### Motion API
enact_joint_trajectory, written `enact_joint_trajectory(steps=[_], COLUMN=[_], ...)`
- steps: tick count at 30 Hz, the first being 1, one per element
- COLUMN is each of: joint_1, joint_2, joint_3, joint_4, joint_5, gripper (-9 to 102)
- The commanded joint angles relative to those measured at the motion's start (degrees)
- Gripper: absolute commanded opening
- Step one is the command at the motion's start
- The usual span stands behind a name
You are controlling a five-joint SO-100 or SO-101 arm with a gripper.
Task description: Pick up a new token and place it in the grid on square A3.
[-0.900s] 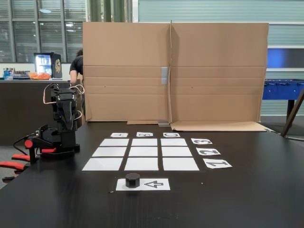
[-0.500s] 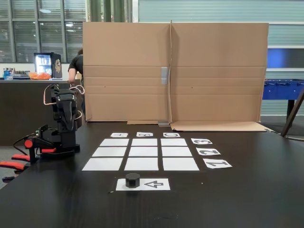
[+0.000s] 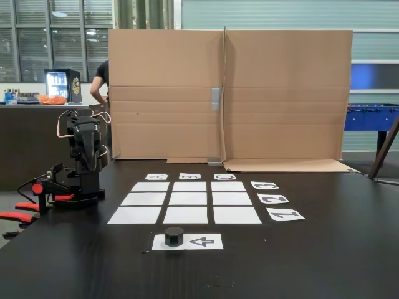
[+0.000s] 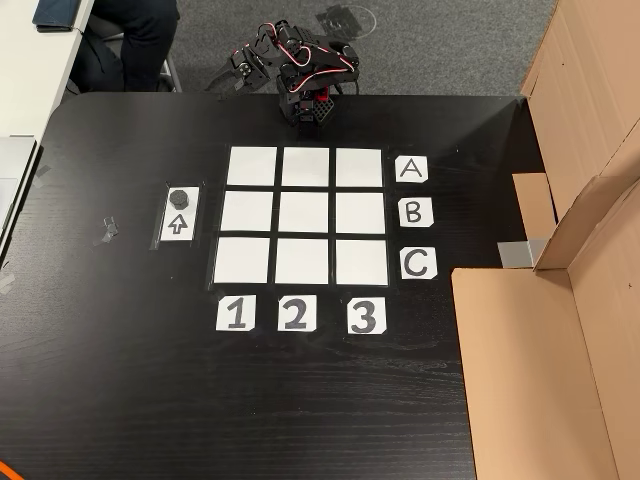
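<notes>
Pictured: the token [image 3: 174, 235], a small dark hexagonal nut-like block, seated on the blank end of the arrow sheet [image 4: 178, 225], just beside the printed arrow, near the table [image 4: 100, 380] edge facing the fixed camera. Also caught from above [image 4: 181, 196], at the sheet's end nearer the robot. Untouched, by all appearances.

Just beyond the sheet, the grid [image 3: 185, 202]: nine white paper cells, all bare. In the other view, labels A, B, C down the grid's right side and 1, 2, 3 along its lower side. Square A3 [image 4: 359, 166] found at the grid's top-right corner there, beside the A label [image 4: 411, 169] and in line with the 3 label [image 4: 366, 316]; in the fixed view, the far-left cell [image 3: 150, 186].

Parked at the table's edge past row A, well apart from the token: the SO-100 arm [image 3: 84, 165], folded up on its base, gripper [image 4: 310, 108] raised and jutting out to the side. Fingers partly open.

Judged to be the very start: pick-up not yet begun. Next move likely to call for unfolding, a long reach past the grid's side toward the arrow sheet, parted fingers, and a descent squarely over the nut.

Behind the table, a tall cardboard screen [image 3: 230, 93]; past it, a person [image 3: 100, 81] at a counter.
</notes>
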Motion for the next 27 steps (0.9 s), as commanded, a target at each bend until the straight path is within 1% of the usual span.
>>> enact_joint_trajectory(steps=[1, 8, 14, 21, 27], joint_1=[-0.44, -0.44, -0.35, -0.79, -2.55], joint_2=[-0.18, -1.05, -6.06, -16.00, -29.18], joint_3=[-0.26, -0.70, -2.81, -7.65, -14.59], joint_4=[-0.79, -0.62, -1.23, -2.11, -2.64], joint_5=[0.18, 0.18, 0.00, -1.05, -1.85], gripper=[21, 21, 21, 21, 20])
